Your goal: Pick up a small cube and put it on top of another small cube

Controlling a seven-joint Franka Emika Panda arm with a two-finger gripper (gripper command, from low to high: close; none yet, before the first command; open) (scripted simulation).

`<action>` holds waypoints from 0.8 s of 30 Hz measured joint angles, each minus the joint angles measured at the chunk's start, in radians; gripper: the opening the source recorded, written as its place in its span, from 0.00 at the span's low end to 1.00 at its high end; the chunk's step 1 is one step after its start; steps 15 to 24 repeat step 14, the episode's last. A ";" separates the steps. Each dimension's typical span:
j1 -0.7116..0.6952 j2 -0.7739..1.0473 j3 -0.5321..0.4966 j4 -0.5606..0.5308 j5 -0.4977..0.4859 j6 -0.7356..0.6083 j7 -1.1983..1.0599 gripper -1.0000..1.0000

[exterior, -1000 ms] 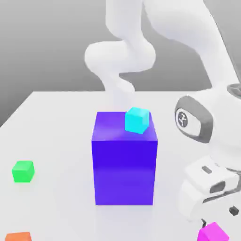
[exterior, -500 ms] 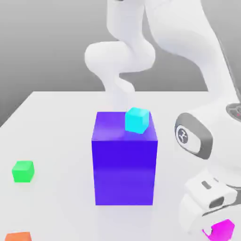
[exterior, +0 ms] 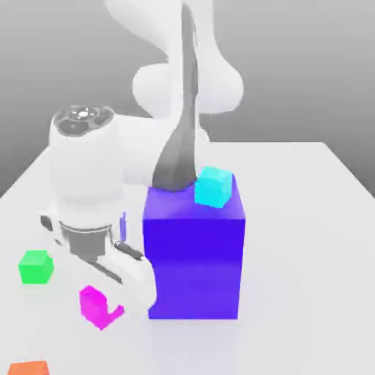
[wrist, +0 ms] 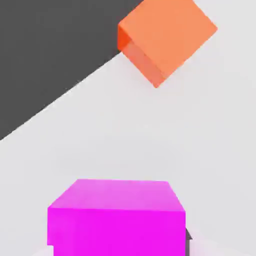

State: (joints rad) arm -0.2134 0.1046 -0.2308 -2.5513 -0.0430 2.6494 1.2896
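So the pickup half looks done and the stacking half hasn't happened yet.

Biggest thing on the white table (exterior: 307, 220) is the tall blue-violet block (exterior: 194, 256), sitting about in the middle, with a cyan cube (exterior: 214, 186) perched on its top near the far corner on the exterior view's right. The arm reaches down just on the exterior view's left of that block.

At the bottom of it, the end effector (exterior: 99, 309) is clamped shut on the pink cube (exterior: 93, 302), which looks to be up off the table, not resting on it. In the hand view the pink cube (wrist: 116, 215) sits right up against the camera, squeezed between the fingers, with the table and the orange cube beyond it.

What's left: carry it over to another small cube and set it down on top. Candidates I can see are the green cube (exterior: 35, 266), off to the exterior view's left and well apart from the pink one, and the orange cube (exterior: 28, 368) by the near table edge, which also shows beyond the pink cube in the hand view (wrist: 165, 37). My guess is orange or green, but I can't tell which.
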 joint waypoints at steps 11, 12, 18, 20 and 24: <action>-0.388 0.043 -0.034 -0.136 0.170 0.180 0.113 0.00; -0.394 0.063 -0.021 -0.135 0.188 0.198 0.100 1.00; -0.394 0.063 -0.021 -0.135 0.188 0.198 0.100 1.00; -0.394 0.063 -0.021 -0.135 0.188 0.198 0.100 1.00; -0.394 0.063 -0.021 -0.135 0.188 0.198 0.100 1.00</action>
